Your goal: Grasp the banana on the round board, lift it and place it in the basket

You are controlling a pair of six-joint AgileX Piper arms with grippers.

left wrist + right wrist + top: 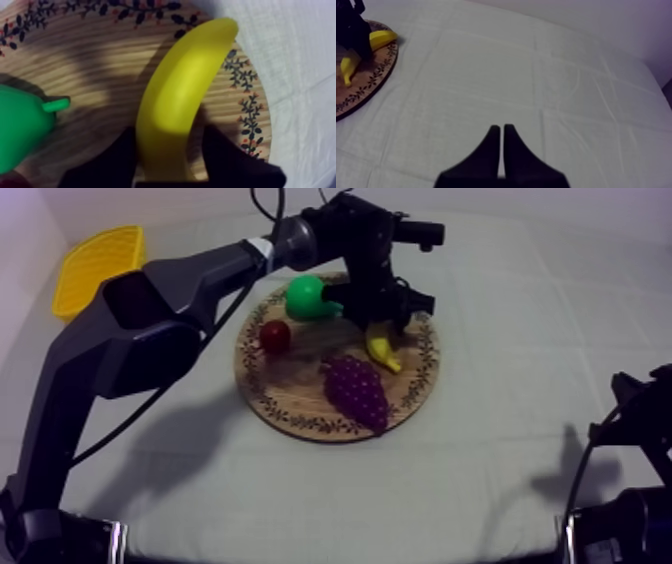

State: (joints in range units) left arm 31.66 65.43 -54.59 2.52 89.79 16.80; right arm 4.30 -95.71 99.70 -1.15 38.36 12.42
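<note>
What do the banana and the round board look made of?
The banana looks like smooth moulded plastic, perhaps rubbery: even yellow, soft sheen, no peel marks. The board looks like wood: straight grain shows, with a dark leaf pattern printed round the rim.

The left arm [150, 318] rises from the frame's lower left to upper centre. The left gripper [383, 326] points down, its fingers [112, 162] closing on both sides of the banana [180, 100]. The right arm [630, 448] sits low at lower right, and the right gripper [501, 150] is closed into a narrow wedge.

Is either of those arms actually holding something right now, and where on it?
The left gripper is still closing on the banana, not yet gripping its sides partway along, both ends free. The right gripper holds nothing.
</note>
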